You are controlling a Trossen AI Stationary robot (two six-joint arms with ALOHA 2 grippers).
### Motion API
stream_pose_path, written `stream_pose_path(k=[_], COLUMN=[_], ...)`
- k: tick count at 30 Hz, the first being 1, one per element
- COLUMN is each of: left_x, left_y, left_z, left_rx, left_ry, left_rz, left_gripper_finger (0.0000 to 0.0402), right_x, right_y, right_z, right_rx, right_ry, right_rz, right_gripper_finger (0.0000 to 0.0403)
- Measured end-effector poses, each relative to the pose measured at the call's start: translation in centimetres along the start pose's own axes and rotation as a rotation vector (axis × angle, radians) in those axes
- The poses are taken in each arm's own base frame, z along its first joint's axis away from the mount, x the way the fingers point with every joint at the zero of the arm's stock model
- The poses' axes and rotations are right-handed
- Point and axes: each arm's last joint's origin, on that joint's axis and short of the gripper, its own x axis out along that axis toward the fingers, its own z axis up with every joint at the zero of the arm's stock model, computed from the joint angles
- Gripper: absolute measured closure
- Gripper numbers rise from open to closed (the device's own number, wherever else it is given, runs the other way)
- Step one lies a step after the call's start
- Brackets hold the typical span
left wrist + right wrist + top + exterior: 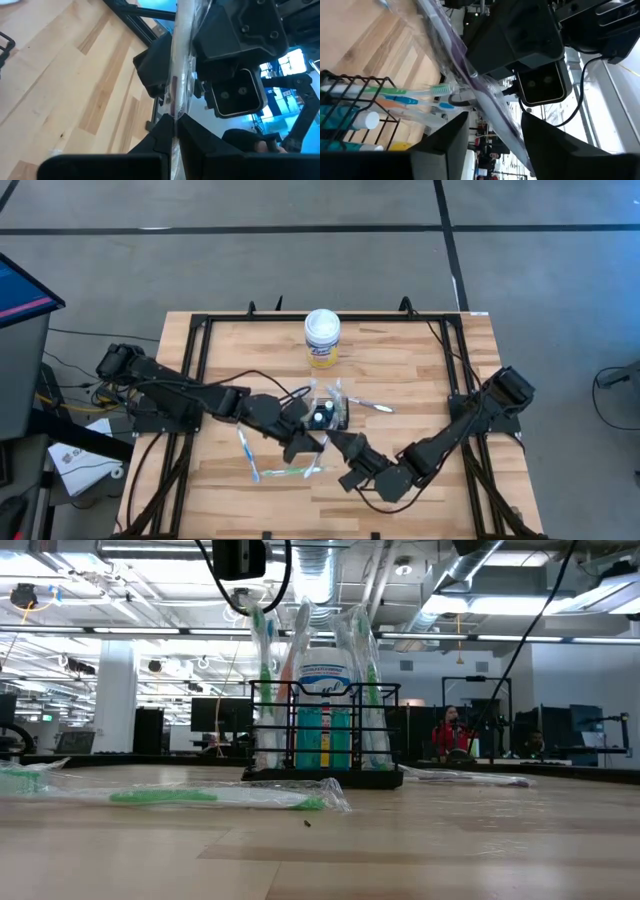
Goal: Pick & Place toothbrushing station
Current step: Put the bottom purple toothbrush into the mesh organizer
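**Wrapped toothbrush held between both end effectors at caddy**

Toothbrushing station (328, 416) upright at mid-counter (420, 380), just in front of white-lidded canister (322, 338). Left end effector (176, 131) clamped on wrapped toothbrush (179, 75) just in front of station. Right end effector (492, 131) beside it, fingers parted around same wrapper, not pinching. Two wrapped toothbrushes (285, 472) flat in front of station.

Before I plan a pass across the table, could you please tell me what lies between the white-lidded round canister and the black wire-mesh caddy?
Only bare wooden tabletop lies between the white-lidded round canister and the black wire-mesh caddy, as the high view shows.
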Motion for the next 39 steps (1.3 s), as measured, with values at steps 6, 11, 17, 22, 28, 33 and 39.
stream_pose_path(k=[6,11,17,22,28,33,39], left_x=[0.0,0.0,0.0,0.0,0.0,0.0,0.0], left_y=[0.1,0.2,0.2,0.2,0.2,0.2,0.2], left_z=[0.2,0.4,0.4,0.3,0.3,0.3,0.3], left_rx=[-0.003,-0.007,-0.027,-0.028,-0.027,-0.027,-0.026], left_ry=[0.000,-0.009,-0.008,0.014,0.014,0.012,0.014], left_rz=[0.000,0.000,0.001,-0.009,-0.015,-0.012,-0.016], left_gripper_finger=[0.0392,0.0392,0.0392,0.0391,0.0391,0.0391,0.0391], right_x=[-0.4,-0.7,0.3,0.3,0.2,0.8,0.7], right_y=[-0.1,0.0,0.0,0.0,0.0,-0.1,-0.1], right_z=[0.2,0.3,-0.1,0.0,0.1,-0.1,0.1], right_rx=[0.006,0.003,-0.042,-0.044,-0.094,-0.100,-0.086], right_ry=[-0.009,-0.021,-0.004,-0.045,-0.071,-0.067,-0.103], right_rz=[-0.004,-0.002,0.002,0.012,0.012,0.017,0.017], right_gripper_finger=[0.0270,0.0319,0.0346,0.0341,0.0331,0.0329,0.0340])
